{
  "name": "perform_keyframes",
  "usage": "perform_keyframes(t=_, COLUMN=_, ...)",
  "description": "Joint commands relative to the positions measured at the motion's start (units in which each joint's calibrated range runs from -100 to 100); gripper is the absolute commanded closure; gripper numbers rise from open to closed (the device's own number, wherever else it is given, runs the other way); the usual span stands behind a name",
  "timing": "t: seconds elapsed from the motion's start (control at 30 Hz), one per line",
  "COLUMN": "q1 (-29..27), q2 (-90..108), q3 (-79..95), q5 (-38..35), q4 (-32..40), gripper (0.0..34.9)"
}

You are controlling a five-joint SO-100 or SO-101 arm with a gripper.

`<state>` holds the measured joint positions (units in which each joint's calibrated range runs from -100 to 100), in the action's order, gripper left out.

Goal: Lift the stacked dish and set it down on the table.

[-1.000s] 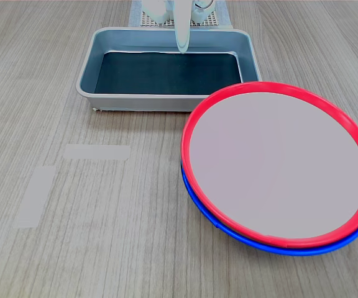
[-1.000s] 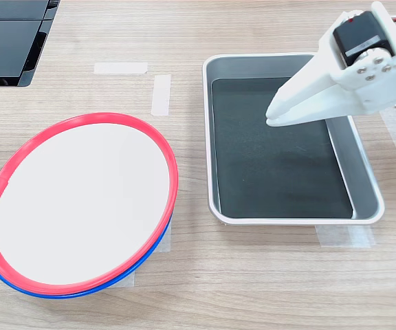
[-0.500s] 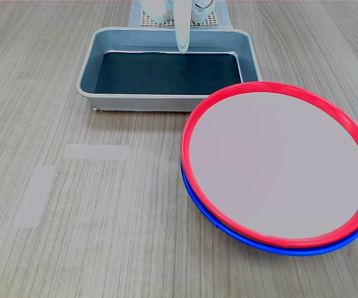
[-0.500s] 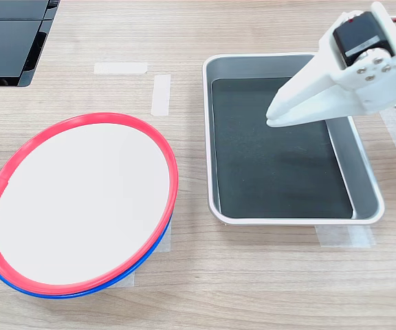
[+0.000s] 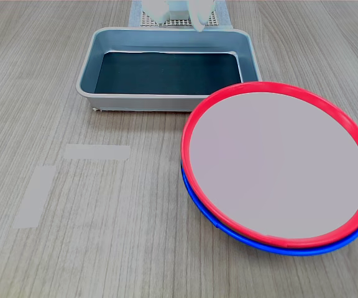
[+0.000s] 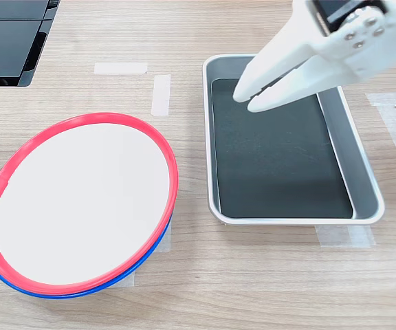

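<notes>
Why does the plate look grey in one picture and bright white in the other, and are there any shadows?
In the first exterior view the red-rimmed plate looks dull grey; in the second exterior view it is washed-out white, while the gripper throws only a faint shadow on the tray.

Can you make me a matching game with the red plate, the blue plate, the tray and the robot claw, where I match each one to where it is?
Things:
1. red plate
2. blue plate
3. tray
4. gripper

Places:
A. in the air over the tray
B. at the bottom of the stack, only its rim showing
C. on the table beside the plates, holding a dark mat
D. on top of the other plate

Pairs: 1-D, 2-B, 3-C, 4-A
</notes>
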<state>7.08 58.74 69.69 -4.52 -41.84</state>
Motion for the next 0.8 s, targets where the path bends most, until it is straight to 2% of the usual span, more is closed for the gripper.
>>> perform_keyframes(t=0.0, q1=2.85, q2=-17.84, q3=-16.30, q5=-1.47, q4=-0.54, gripper=26.2)
perform_keyframes(t=0.07, q1=3.60, q2=-23.64, q3=-21.31, q5=-2.00, q4=-0.54, gripper=26.1)
perform_keyframes(t=0.17, q1=4.26, q2=-31.32, q3=-27.68, q5=-2.83, q4=-0.62, gripper=23.6)
perform_keyframes(t=0.37, q1=4.64, q2=-39.25, q3=-33.87, q5=-3.57, q4=-0.79, gripper=22.8)
perform_keyframes(t=0.53, q1=4.92, q2=-43.68, q3=-34.96, q5=-5.08, q4=-0.21, gripper=23.3)
perform_keyframes(t=0.6, q1=4.83, q2=-45.39, q3=-35.24, q5=-5.23, q4=1.19, gripper=24.7)
perform_keyframes(t=0.77, q1=4.45, q2=-48.72, q3=-36.05, q5=-5.47, q4=4.49, gripper=25.0)
